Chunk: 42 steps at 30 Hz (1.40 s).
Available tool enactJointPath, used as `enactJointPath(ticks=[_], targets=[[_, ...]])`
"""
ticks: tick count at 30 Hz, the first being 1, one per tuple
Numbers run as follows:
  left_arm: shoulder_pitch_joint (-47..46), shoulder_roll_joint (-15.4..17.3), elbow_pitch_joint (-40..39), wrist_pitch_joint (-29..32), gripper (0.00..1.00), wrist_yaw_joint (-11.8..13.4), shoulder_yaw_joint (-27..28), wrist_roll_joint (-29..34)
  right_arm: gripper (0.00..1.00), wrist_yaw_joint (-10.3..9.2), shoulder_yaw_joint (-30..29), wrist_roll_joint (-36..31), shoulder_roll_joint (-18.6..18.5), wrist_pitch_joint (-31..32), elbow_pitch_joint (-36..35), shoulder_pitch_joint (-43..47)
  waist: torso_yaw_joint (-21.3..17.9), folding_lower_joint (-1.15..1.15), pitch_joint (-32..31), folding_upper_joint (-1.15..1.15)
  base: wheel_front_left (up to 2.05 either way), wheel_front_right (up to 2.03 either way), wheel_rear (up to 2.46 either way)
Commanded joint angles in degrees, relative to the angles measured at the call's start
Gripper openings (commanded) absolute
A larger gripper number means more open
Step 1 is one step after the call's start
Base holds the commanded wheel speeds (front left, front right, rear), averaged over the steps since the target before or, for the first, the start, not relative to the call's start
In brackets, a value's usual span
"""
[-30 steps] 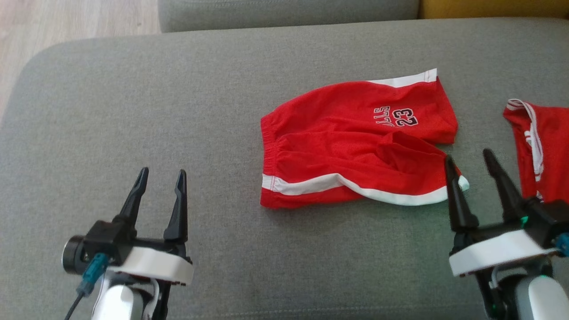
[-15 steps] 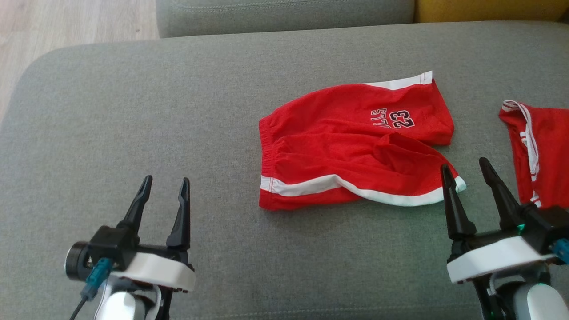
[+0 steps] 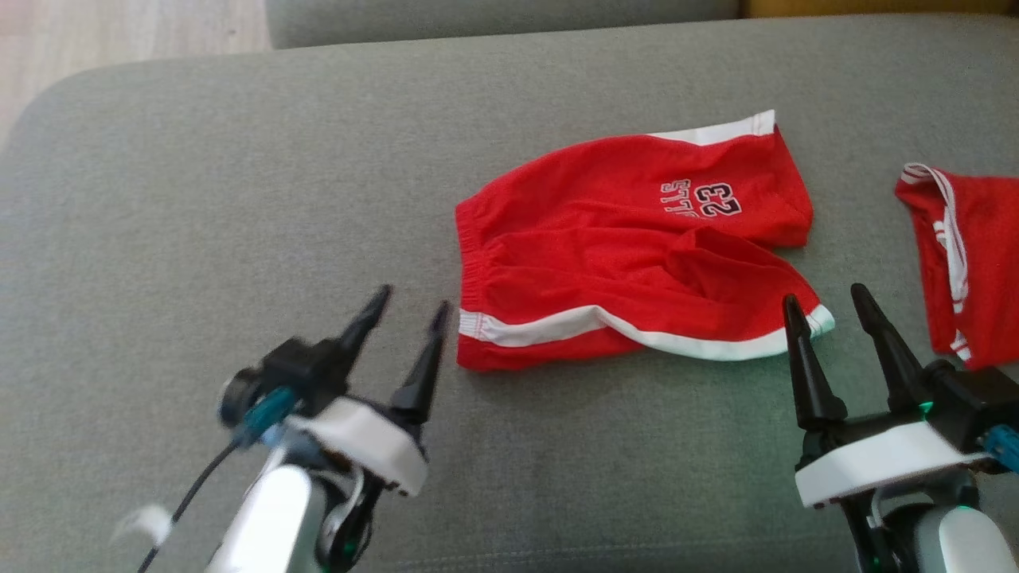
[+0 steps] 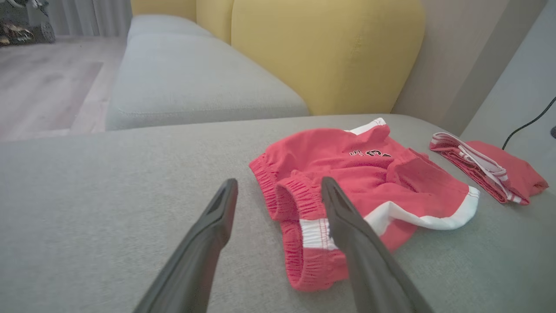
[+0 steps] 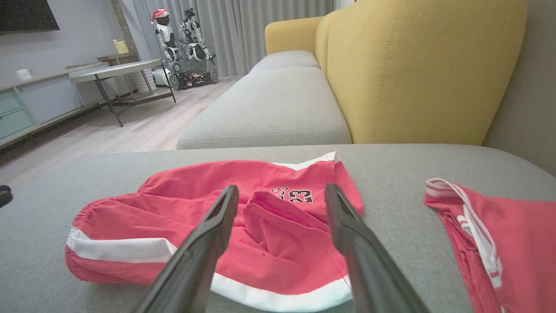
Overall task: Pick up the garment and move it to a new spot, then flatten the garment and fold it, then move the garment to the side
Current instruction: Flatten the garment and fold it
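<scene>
Grey cushion (image 3: 199, 183): one garment (image 3: 605, 255), one red bundle (image 3: 975, 263) (far right).

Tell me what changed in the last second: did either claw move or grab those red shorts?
The left gripper swung forward and rightward toward the waistband end of the bright red athletic shorts with white stripes, jaws open, holding nothing. The right gripper stayed open by their white hem corner. The shorts and the second red garment lie as before on the grey fabric cushion.
</scene>
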Motion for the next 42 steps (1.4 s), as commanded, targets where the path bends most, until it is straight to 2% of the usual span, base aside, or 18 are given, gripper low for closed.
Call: enactJointPath(ticks=[1, 5, 14, 15, 17, 19, 20, 21, 27, 35, 36, 37, 38, 39, 42], targets=[[-3.9, -0.1, 0.4, 2.0, 1.0, -0.4, 0.2, -1.8, 1.0, -0.05, 1.4, 0.5, 0.0, 0.2, -1.5, -2.6, -0.9, 0.0, 0.7, 0.0, 0.0, 0.0, 0.0], [-6.3, -0.1, 4.9, 5.7, 1.0, -0.8, -2.0, -6.3, 1.0, -0.05, 1.5, 1.0, 0.1, 0.3, -0.8, -2.9, -2.2, 0.0, 1.7, 0.0, 0.0, 0.0, 0.0], [-8.8, 1.6, 8.5, 6.8, 1.0, -1.0, -5.1, -11.0, 1.0, -0.05, 0.5, 1.5, 0.4, 0.1, 0.4, -3.1, -3.4, 0.0, 3.5, 0.0, 0.0, 0.0, 0.0], [-9.0, 1.8, 8.4, 6.5, 0.94, -1.0, -5.4, -11.2, 1.0, -0.05, 0.3, 1.4, 0.5, 0.2, 0.6, -3.1, -3.4, 0.0, 3.6, 0.0, 0.0, 0.0, 0.0], [-9.2, 2.5, 8.1, 5.8, 0.44, -1.0, -5.6, -11.3, 1.0, -0.05, -0.3, 1.3, 0.5, 0.3, 1.1, -3.1, -3.4, 0.0, 3.8, 0.0, 0.0, 0.0, 0.0], [-9.3, 3.1, 7.9, 5.4, 0.22, -1.0, -5.9, -11.3, 1.0, -0.05, -1.2, 1.0, 0.5, 0.7, 2.2, -3.3, -3.3, 0.0, 4.0, 0.0, 0.0, 0.0, 0.0], [-9.3, 3.2, 7.7, 5.2, 0.07, -1.0, -6.0, -11.4, 1.0, -0.05, -1.7, 0.9, 0.4, 0.8, 2.8, -3.4, -3.3, 0.0, 4.0, 0.0, 0.0, 0.0, 0.0], [-9.4, 3.5, 7.5, 4.8, 0.0, -1.0, -6.1, -11.3, 1.0, -0.05, -2.1, 0.8, 0.2, 1.0, 3.7, -3.5, -3.2, 0.0, 4.1, 0.0, 0.0, 0.0, 0.0], [-10.0, 3.9, 6.7, 4.5, 0.0, -1.0, -6.9, -10.7, 1.0, -0.05, -3.5, 0.4, -1.8, 1.4, 12.3, -6.1, -2.2, 0.0, 4.8, 0.0, 0.0, 0.0, 0.0], [-11.5, 3.6, 6.5, 4.2, 0.0, -1.0, -8.2, -10.1, 1.0, -0.05, -0.8, 1.0, -4.0, 1.4, 25.4, -13.1, -0.6, 0.0, 6.3, 0.0, 0.0, 0.0, 0.0], [-11.6, 3.5, 6.5, 4.1, 0.0, -1.0, -8.4, -10.0, 0.78, -0.05, -0.6, 1.5, -4.1, 1.5, 26.5, -13.6, -0.4, 0.0, 6.4, 0.0, 0.0, 0.0, 0.0], [-11.7, 3.5, 6.5, 4.0, 0.0, -0.9, -8.5, -10.0, 0.42, -0.05, -0.5, 1.8, -4.2, 1.6, 27.4, -13.8, -0.2, 0.0, 6.4, 0.0, 0.0, 0.0, 0.0], [-11.8, 3.5, 6.5, 3.8, 0.0, -0.9, -8.6, -9.9, 0.24, -0.05, -0.3, 2.1, -4.2, 1.6, 28.1, -14.0, -0.1, 0.0, 6.4, 0.0, 0.0, 0.0, 0.0], [-11.8, 3.5, 6.5, 3.5, 0.0, -0.8, -8.6, -9.9, 0.0, -0.05, -0.3, 2.5, -4.2, 1.6, 28.5, -14.0, 0.0, 0.0, 6.4, 0.0, 0.0, 0.0, 0.0], [-11.6, 3.7, 6.2, 2.6, 0.0, -0.3, -8.3, -9.8, 0.0, -0.05, -0.2, 3.3, -4.4, 1.2, 28.3, -13.7, 0.1, 0.0, 6.5, 0.0, 0.0, 0.0, 0.0]])
